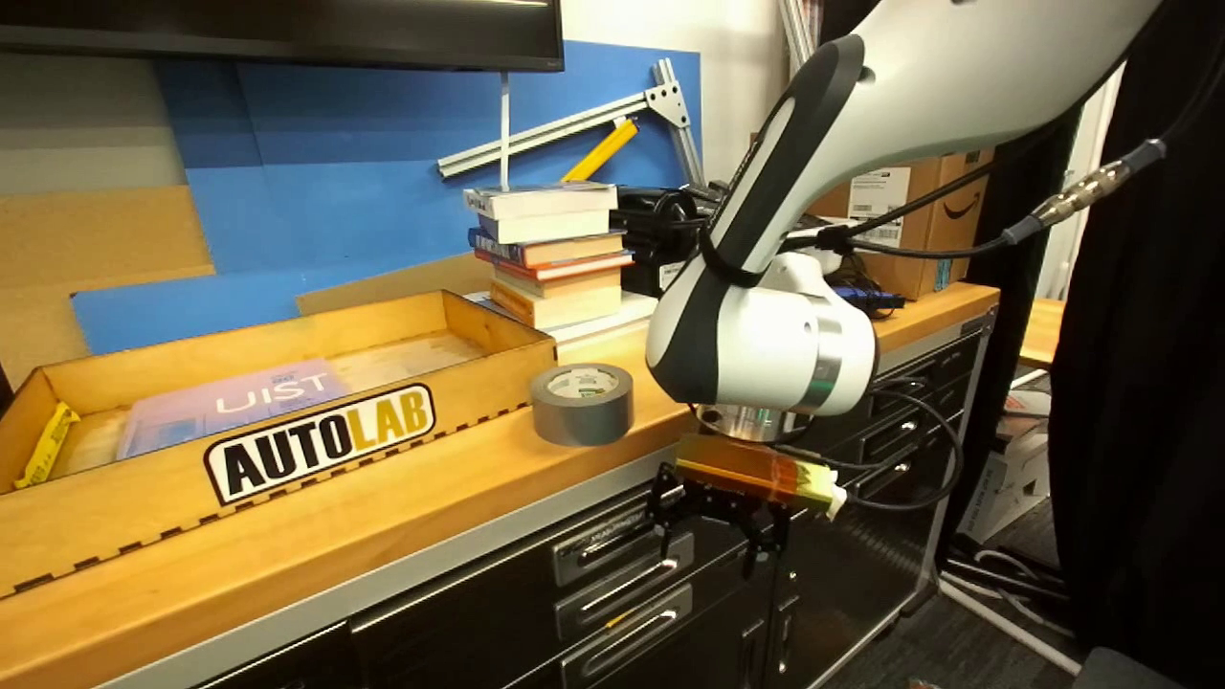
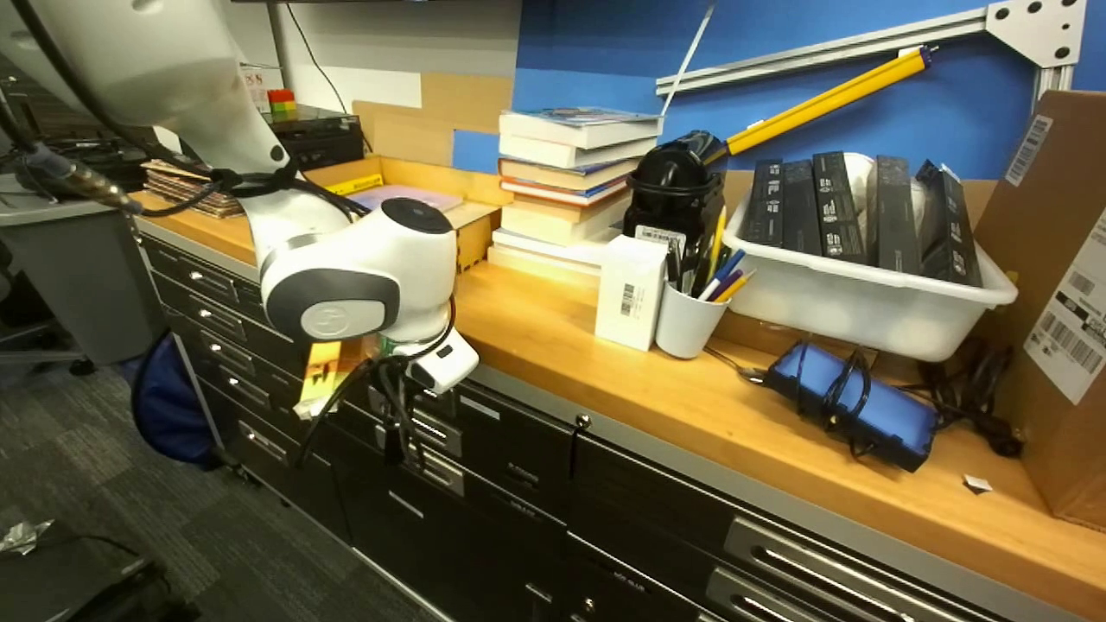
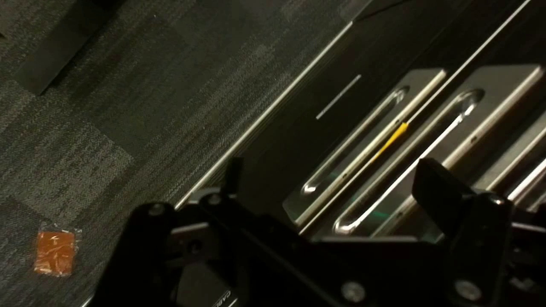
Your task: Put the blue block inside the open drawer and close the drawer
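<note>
The blue block does not show in any view; it is hidden or out of view. Below the wooden bench top, black drawer fronts [image 1: 459, 603] carry silver-grey bar handles [image 1: 627, 586]. The fronts I see look shut, no drawer interior shows, and I cannot tell which one is the task's drawer. My gripper [image 1: 708, 547] points down in front of these fronts, below the bench edge. In the wrist view the gripper [image 3: 332, 181] has its black fingers wide apart, nothing between them, with drawer handles [image 3: 409, 157] behind. The gripper also shows in an exterior view [image 2: 404, 445], partly behind cables.
On the bench [image 1: 498, 488] stand a grey tape roll [image 1: 582, 407], a wooden AUTOLAB tray [image 1: 498, 388] and a book stack [image 1: 555, 258]. A white bin [image 2: 864, 302], pen cup [image 2: 689, 320] and cabled blue device [image 2: 851, 402] stand farther along. A yellow strip [image 3: 389, 143] sticks out between drawer fronts.
</note>
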Robot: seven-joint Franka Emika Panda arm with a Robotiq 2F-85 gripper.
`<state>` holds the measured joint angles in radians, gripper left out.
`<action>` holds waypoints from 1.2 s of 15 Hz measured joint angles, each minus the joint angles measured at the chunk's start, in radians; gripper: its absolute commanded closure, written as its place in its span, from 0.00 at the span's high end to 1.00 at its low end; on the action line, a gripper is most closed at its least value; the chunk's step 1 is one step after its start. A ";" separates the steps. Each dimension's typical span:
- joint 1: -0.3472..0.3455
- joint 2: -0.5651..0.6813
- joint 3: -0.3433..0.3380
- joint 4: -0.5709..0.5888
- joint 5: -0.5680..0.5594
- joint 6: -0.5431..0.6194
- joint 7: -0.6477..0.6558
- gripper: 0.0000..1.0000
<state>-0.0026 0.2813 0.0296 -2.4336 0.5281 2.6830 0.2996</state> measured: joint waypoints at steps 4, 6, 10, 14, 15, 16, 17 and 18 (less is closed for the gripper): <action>0.030 -0.014 -0.002 -0.054 0.004 0.151 0.127 1.00; 0.061 -0.029 -0.027 -0.090 -0.057 0.210 0.194 1.00; 0.109 -0.154 -0.096 -0.162 -0.330 0.144 0.218 1.00; 0.103 -0.378 -0.071 -0.179 -0.395 -0.104 0.111 1.00; 0.101 -0.438 -0.060 -0.176 -0.409 -0.188 0.089 1.00; 0.099 -0.493 -0.048 -0.172 -0.430 -0.277 0.071 1.00; 0.097 -0.542 -0.036 -0.168 -0.450 -0.365 0.056 1.00; 0.096 -0.583 -0.024 -0.160 -0.474 -0.447 0.040 1.00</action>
<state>0.0933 -0.3017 0.0056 -2.5938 0.0543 2.2356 0.3399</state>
